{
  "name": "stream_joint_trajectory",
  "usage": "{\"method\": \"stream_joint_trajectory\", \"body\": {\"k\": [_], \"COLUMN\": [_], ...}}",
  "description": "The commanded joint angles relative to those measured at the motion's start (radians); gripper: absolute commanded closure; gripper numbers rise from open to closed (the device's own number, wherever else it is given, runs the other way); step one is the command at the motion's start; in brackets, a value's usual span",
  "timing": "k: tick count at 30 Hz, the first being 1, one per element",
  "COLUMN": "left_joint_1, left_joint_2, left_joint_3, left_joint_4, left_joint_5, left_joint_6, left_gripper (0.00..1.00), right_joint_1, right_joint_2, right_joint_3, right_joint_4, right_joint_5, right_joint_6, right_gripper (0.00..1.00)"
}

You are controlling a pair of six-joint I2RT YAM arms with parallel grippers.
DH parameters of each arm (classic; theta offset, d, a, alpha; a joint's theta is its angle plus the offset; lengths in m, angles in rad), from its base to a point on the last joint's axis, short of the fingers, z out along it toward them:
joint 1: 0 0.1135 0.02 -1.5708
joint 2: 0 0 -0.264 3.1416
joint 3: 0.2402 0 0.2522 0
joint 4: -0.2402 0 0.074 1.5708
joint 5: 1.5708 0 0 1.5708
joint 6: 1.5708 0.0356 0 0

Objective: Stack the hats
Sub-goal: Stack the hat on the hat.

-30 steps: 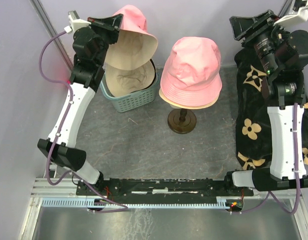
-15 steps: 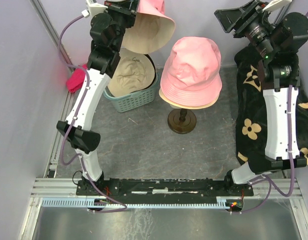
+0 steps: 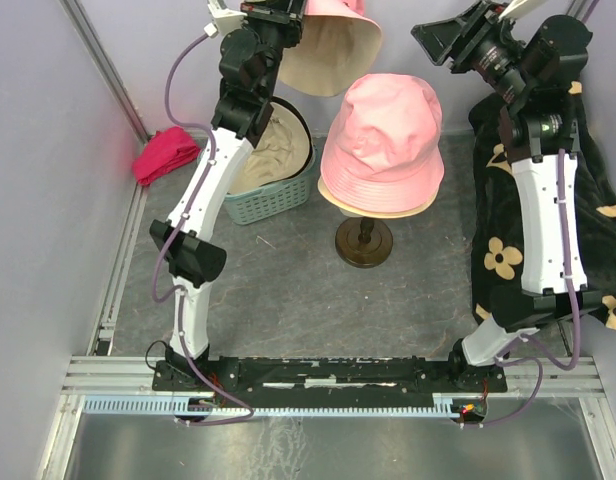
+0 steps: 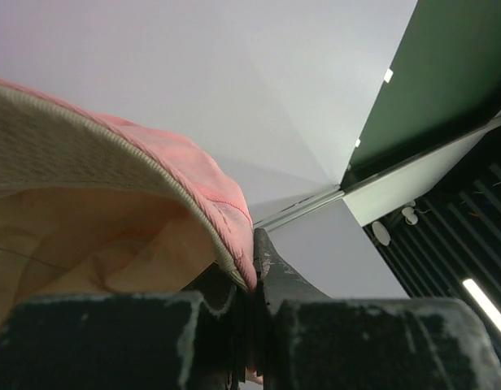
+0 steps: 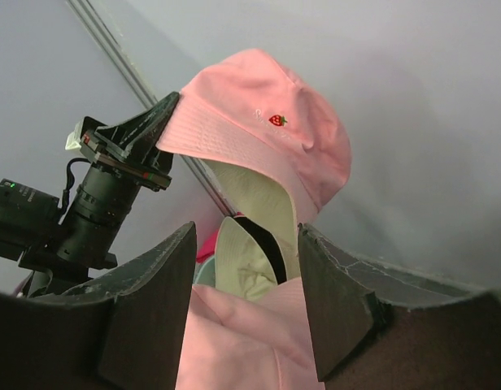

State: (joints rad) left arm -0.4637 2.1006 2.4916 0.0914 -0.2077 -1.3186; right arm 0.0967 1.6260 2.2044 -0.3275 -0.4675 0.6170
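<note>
- Overhead, left claw [image 4: 252, 280] clamps held pink hat [image 3: 333, 45] by its brim, at back near basket [image 3: 273, 195].
- Right claw [image 5: 246, 244]: fingers apart, empty, high at back right.
- Second pink hat [image 3: 380, 140] on stand [image 3: 364, 240], centre; cream hat [image 3: 273, 145] in basket.
- Flowered black cloth [image 3: 503, 260] right; magenta cloth [image 3: 166, 155] left.

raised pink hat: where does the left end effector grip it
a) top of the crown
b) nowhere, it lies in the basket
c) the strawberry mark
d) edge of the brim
D: in the left wrist view the left end effector is shut on the stitched brim edge of the raised pink hat, with the cream lining showing beside it.
</note>
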Motion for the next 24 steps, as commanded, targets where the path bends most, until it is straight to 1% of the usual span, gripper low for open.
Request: {"method": "stream_joint_trajectory", "body": {"k": [1,7,14,24], "left_joint_1": [-0.018,-0.030,-0.054,-0.065], "left_joint_2": [0.042,0.073,0.109,0.137], "left_joint_3": [0.097,0.096,0.101,0.112], "left_joint_4": [0.105,0.147,0.202,0.221], "left_joint_5": [-0.007,0.003,-0.009,-0.001], "left_joint_6": [-0.091,-0.117,-0.162,-0.212], "left_gripper": [0.97,0.97,0.97,0.97], "right_joint_1": [0.011,0.026,0.043,0.042], "right_joint_2": [0.021,0.047,0.082,0.110], "right_joint_3": [0.024,0.012,0.027,0.007], "right_joint_4": [0.036,0.041,-0.007,-0.034], "right_joint_5": [-0.020,-0.032,-0.026,0.035], "right_joint_6": [-0.061,-0.095,-0.166,-0.239], "right_gripper": [0.39,0.39,0.39,0.39]}}
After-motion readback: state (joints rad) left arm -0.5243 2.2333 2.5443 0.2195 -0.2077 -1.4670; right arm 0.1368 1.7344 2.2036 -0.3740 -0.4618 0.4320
